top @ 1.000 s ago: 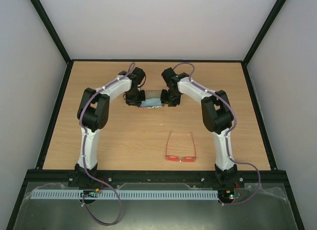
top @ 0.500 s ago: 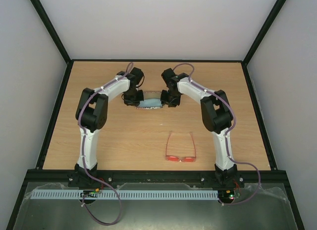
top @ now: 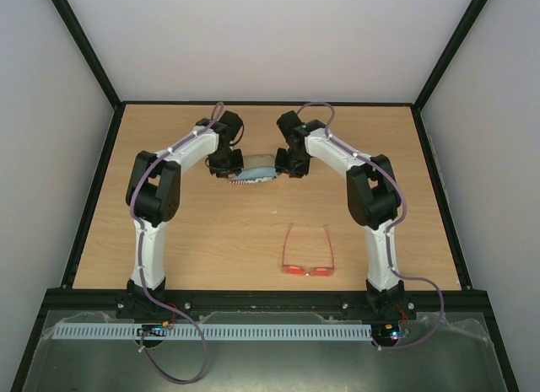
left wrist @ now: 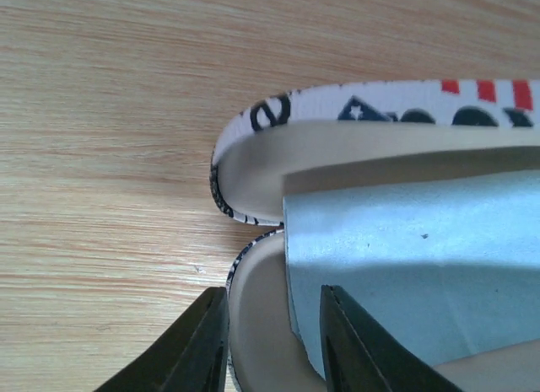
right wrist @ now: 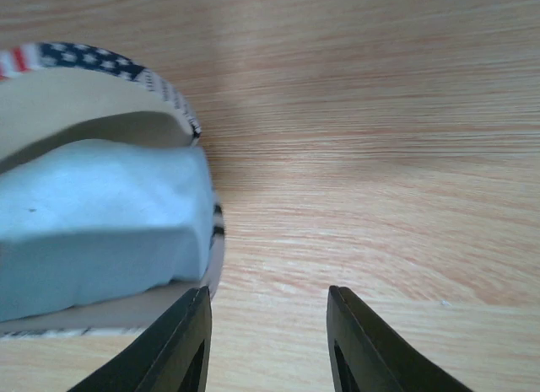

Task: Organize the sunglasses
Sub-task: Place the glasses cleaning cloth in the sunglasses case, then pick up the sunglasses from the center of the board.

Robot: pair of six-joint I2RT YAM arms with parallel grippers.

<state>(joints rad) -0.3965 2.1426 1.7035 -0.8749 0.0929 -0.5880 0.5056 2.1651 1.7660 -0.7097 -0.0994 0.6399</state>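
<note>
Straddling one shell's rim of the oblong flag-patterned clamshell case (left wrist: 354,105), the left jaws are standing partly spread. The rim and the border of the light-blue square cloth (left wrist: 422,265) are lying in the gap, and the jaws are not visibly clamping either one. The right jaws are also standing spread and are holding nothing: bare wood-grain worktop (right wrist: 405,156) is showing between them, and the case's other end is sitting just beside one of them. The case is lying open at the far middle of the worktop, with the cloth resting inside it.

The small thin-framed red-orange sunglasses (top: 308,270), with red-tinted lenses and slim temple arms, are lying well apart from both jaws. They are sitting near the front edge of the worktop, to the left of the base of the right arm (top: 371,198). The temples are standing unfolded and pointing away toward the case, and the lenses are lying toward the near edge.

Handling judgement: the pair is looking very light, so little grip force is being called for. The thin frame and hinges are likely bending under a hard squeeze, and the smooth lenses are likely slipping and scratching. Taking hold across the front frame at the bridge, or on one temple close to its hinge, is looking safest. The right arm is sitting nearer.
</note>
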